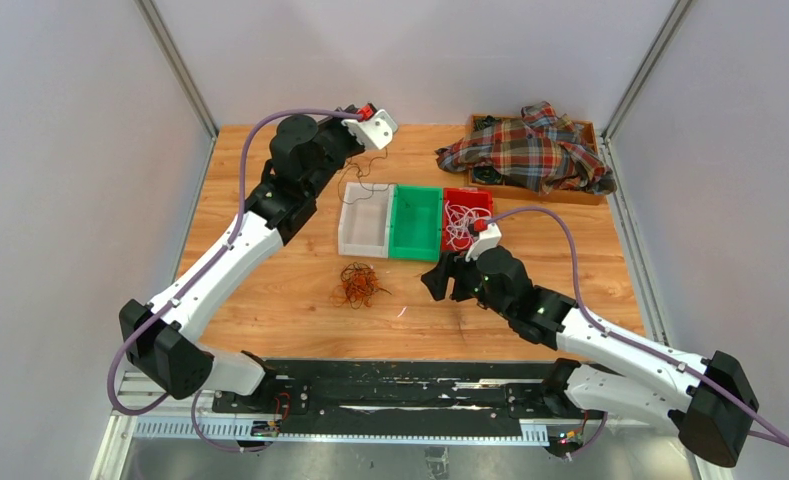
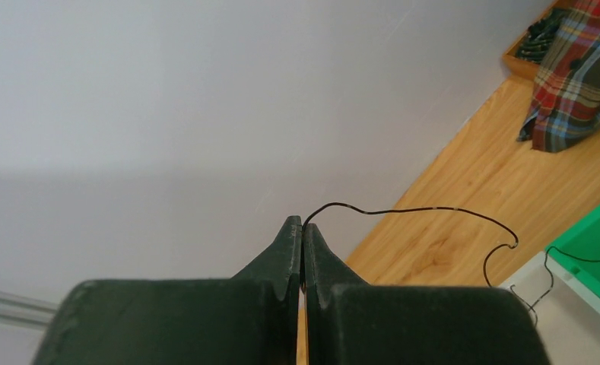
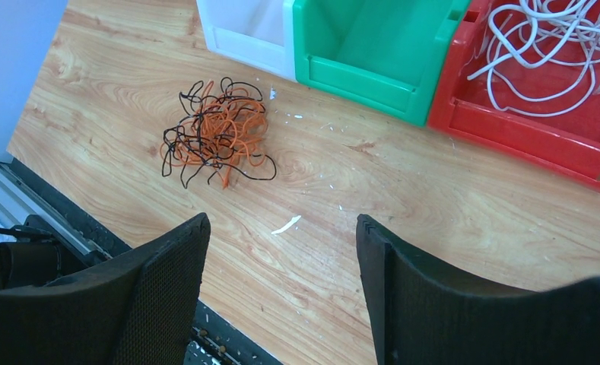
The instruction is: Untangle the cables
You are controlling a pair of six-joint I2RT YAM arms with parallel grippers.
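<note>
On your left gripper (image 2: 303, 224), the jaws are pinched shut on a thin black wire (image 2: 403, 211) at their tips, clear only from that wrist view. Your right gripper (image 3: 281, 222) has its jaws apart; the orange-and-black wire tangle (image 3: 217, 141) lies ahead-left of them.

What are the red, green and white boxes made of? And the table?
The red box, green box and white box look like smooth moulded plastic: solid colour, slight shine, rounded rims. The table looks like wood, or a wood-look top: brown grain lines show.

Table (image 3: 433, 198): wood grain, smooth, lightly sheened. Green bin (image 3: 357, 80): glossy moulded plastic. My finger pads (image 3: 167, 304) look matt and finely textured, perhaps rubber.
</note>
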